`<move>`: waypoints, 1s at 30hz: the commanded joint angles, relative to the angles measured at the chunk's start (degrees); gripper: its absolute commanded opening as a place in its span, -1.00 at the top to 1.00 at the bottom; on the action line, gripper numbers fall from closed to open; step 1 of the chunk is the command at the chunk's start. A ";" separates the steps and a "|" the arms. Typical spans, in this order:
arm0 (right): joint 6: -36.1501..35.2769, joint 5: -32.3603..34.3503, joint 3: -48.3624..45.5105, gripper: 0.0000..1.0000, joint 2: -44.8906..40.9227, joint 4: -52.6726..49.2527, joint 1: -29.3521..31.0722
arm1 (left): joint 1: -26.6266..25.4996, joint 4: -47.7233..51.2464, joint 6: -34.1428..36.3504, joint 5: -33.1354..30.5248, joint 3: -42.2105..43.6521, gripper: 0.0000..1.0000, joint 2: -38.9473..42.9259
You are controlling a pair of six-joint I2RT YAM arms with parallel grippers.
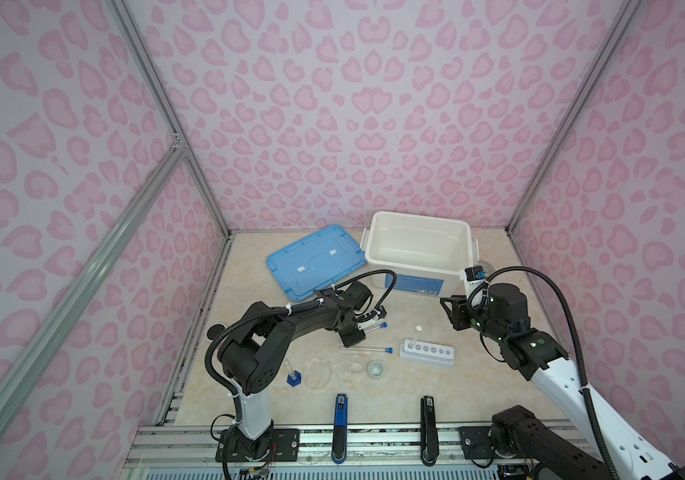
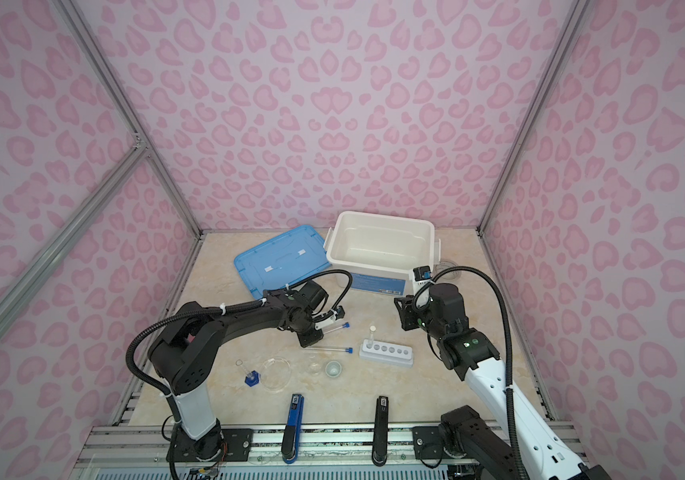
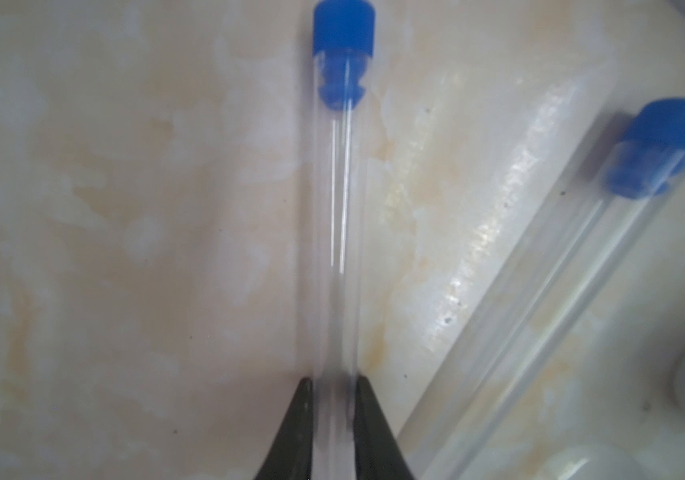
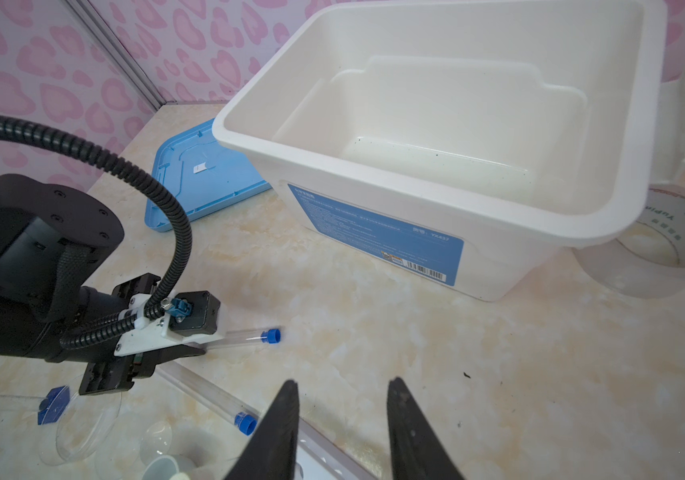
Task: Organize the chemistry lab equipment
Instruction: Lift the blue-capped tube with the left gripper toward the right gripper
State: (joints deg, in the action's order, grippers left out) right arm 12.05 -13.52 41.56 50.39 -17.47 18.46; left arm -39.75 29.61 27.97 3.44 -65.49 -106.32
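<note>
Jaws above marbled tabletop, pink walls

Colours and patterns: lab bench lot

Walls: pale lilac, pink heart-and-blotch print. Tabletop: cream, beige marbling. Bin: white, blue label with pale print. Lid: sky blue, two small white patches. First tube: clear, blue cap. Second tube: clear, blue cap. Third tube: clear, white cap. Rack: white, grey-shadowed holes. Cylinder: clear, blue base. Dish: clear. Cup: white. Tape roll: clear, white core, red and black lettering. Left arm and right arm: black, white lower segments.
</note>
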 commanded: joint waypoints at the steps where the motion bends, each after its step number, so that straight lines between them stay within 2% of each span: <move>1: 0.46 -0.12 -0.10 0.26 -0.20 0.62 0.07 | 0.10 0.28 -0.45 -0.83 0.54 0.69 0.23; 13: 2.05 -3.74 1.18 0.23 0.05 -0.18 0.03 | 0.72 -1.38 -1.07 2.05 -0.71 0.73 5.70; 22: 0.91 -6.34 6.43 0.19 1.14 -5.07 0.17 | 0.90 -2.05 -2.16 5.40 -0.18 0.73 14.56; 30: -1.06 -9.97 11.21 0.16 3.96 -8.83 5.19 | 0.90 -2.99 -4.44 8.77 -0.23 0.73 23.99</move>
State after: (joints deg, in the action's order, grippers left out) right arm 12.58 -20.93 51.00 53.17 -23.86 21.96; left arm -38.96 28.36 25.02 9.74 -65.71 -85.36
